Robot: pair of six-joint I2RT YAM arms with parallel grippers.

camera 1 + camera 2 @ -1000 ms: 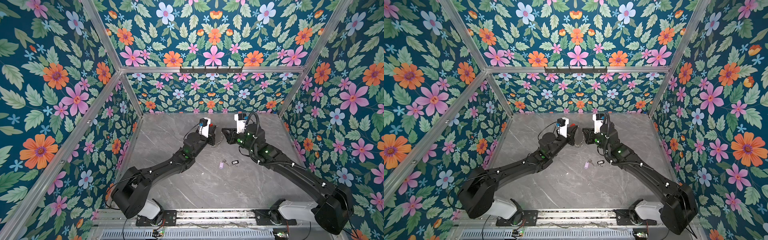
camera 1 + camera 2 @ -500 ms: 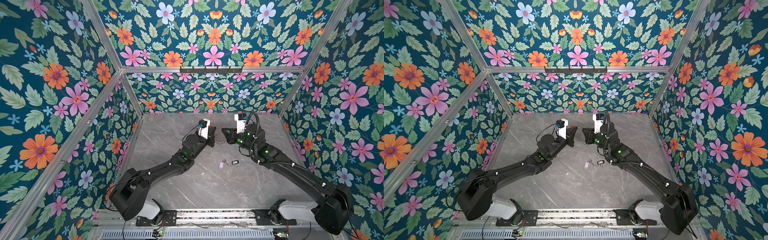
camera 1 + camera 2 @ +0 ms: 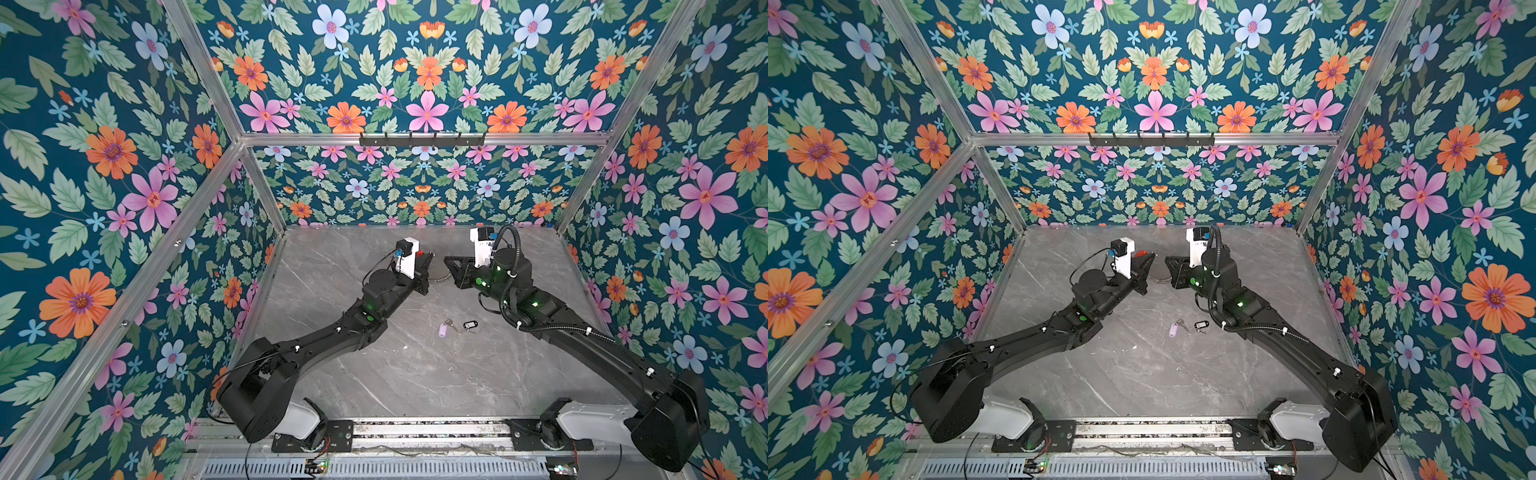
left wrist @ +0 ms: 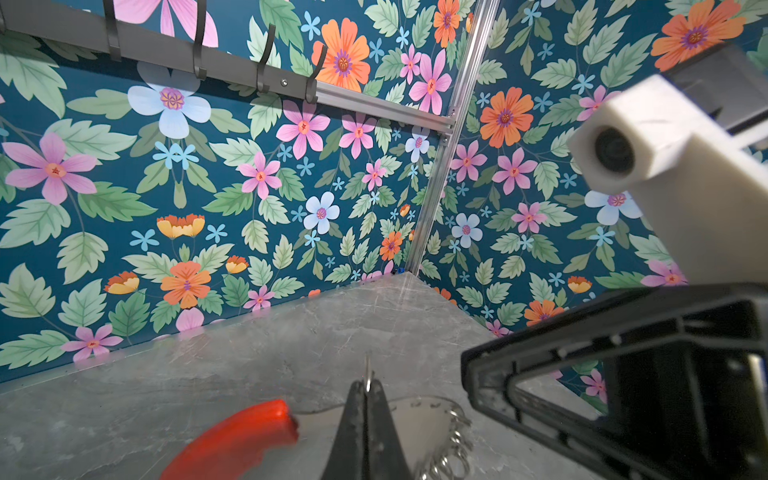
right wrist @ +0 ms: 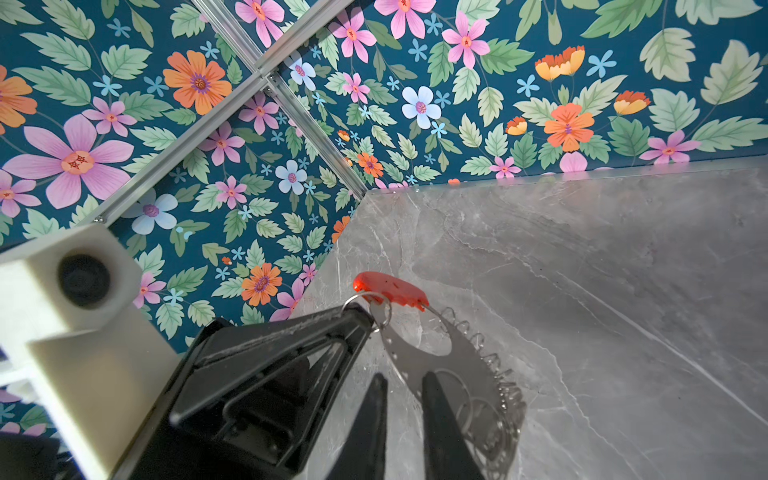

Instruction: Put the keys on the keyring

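Observation:
The keyring, with its red curved section (image 5: 390,289) and a row of small silver rings (image 3: 438,279), hangs between both grippers at the back of the table. My left gripper (image 4: 368,384) is shut on one small split ring (image 5: 380,309) next to the red section (image 4: 237,440). My right gripper (image 5: 403,380) has its jaws a little apart, and the keyring's metal band runs behind one finger (image 5: 434,399). The keys lie loose on the table nearer the front: one with a lilac tag (image 3: 443,330), one with a black-framed tag (image 3: 470,325).
The grey marble table (image 3: 407,374) is boxed in by floral walls on three sides. A black hook rail (image 3: 422,139) is fixed high on the back wall. Both arms reach in from the front rail (image 3: 415,432).
The left gripper has shifted slightly to the left with the ring pinched in it. The right arm and the keys have not moved.

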